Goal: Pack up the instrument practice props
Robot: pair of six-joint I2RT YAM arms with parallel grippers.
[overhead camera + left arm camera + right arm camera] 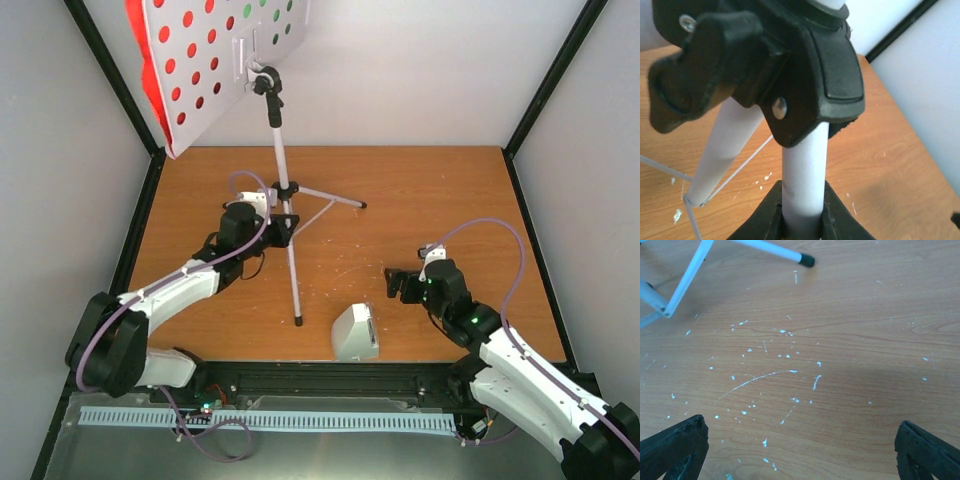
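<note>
Inside the left gripper [801, 220] sits a clamped tube of the music stand [804, 165].

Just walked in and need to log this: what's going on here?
The left claw is shut on the tube of the music stand by its tripod hub; the stand is upright, sheets on it. The right claw hangs open over bare table near the metronome, which lies untouched by the front edge.

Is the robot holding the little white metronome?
No, the metronome sits alone on the table, and the right fingers nearby are open and empty.
</note>
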